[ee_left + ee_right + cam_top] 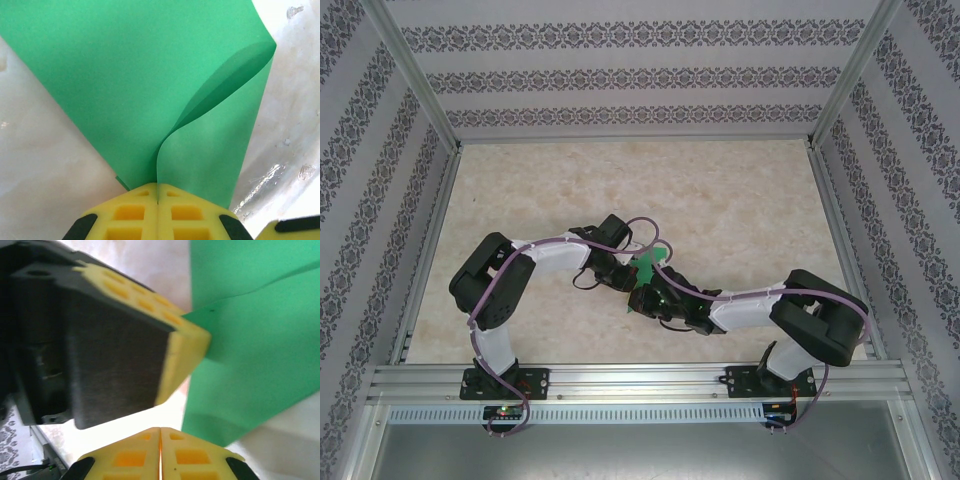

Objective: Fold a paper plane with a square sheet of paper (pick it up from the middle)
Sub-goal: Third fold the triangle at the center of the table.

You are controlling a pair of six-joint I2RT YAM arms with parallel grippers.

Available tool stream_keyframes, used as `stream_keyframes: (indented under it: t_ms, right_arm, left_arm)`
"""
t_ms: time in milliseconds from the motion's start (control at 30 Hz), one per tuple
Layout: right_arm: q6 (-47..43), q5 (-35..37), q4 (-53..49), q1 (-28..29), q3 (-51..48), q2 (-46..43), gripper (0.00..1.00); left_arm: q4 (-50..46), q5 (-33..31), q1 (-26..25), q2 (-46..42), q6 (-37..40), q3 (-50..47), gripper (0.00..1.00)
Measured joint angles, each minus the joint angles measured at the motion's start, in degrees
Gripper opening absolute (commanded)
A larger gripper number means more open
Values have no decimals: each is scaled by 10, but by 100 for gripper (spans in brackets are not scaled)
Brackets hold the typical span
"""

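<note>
The square sheet of paper is bright green and held above the marble table, one flap curling over itself. My left gripper is shut on its near edge, and the paper runs straight into the seam between the yellow pads. In the right wrist view the left gripper's fingers clamp the sheet from the left. My right gripper is shut just below and left of the sheet's lower corner, with nothing between its pads. From above, both grippers meet at the sheet mid-table. A paper plane is out of view.
The beige marble tabletop spreads out behind the arms. Patterned walls with an aluminium frame close it in on three sides. The two arms reach in from the front rail and meet tip to tip at mid-table.
</note>
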Motion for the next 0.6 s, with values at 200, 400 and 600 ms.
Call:
stream_keyframes:
  t_ms: [200, 400, 600]
  right_arm:
    - [0, 9, 21, 10, -3, 23, 8]
    - [0, 10, 25, 10, 5, 57, 7]
    - [0, 8, -14, 10, 22, 55, 8]
  left_arm:
    - [0, 1, 0, 2, -1, 2, 1]
    - [0, 3, 0, 4, -5, 4, 1]
    - [0, 4, 0, 5, -6, 5, 1]
